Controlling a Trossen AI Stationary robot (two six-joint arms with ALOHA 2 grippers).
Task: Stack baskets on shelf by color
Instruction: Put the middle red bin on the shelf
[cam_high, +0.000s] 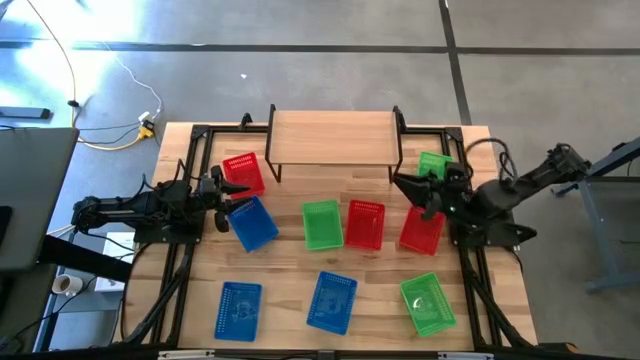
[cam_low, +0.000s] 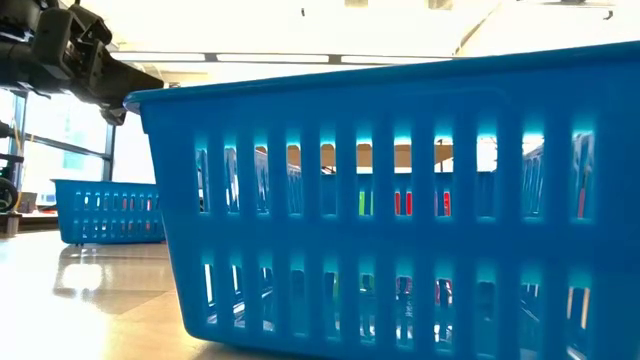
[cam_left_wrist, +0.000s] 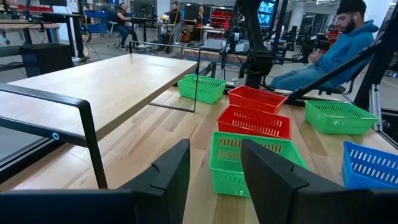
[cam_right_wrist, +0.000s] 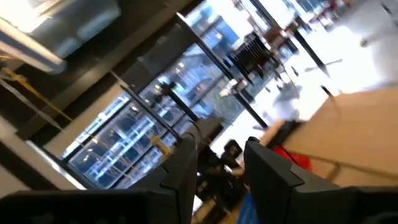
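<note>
Along the table's near edge lie two blue baskets (cam_high: 332, 301) and a green basket (cam_high: 428, 303). Mid-table, both grippers hover with fingers parted, holding nothing: the left gripper (cam_high: 222, 192) by a red basket (cam_high: 242, 173), the right gripper (cam_high: 415, 190) above another red basket (cam_high: 422, 229). Farthest, the shelf (cam_high: 334, 138) stands bare. Gripping one rim squarely should keep baskets level. No readable writing.

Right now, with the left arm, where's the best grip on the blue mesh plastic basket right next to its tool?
Probably the rim of the blue rectangular mesh plastic basket, on the short wall nearest the left tool. It sits open side up, skewed on the wooden table, so coming down from above with one finger inside that wall and one outside should work. The thin upright wall suits a pinch.
</note>
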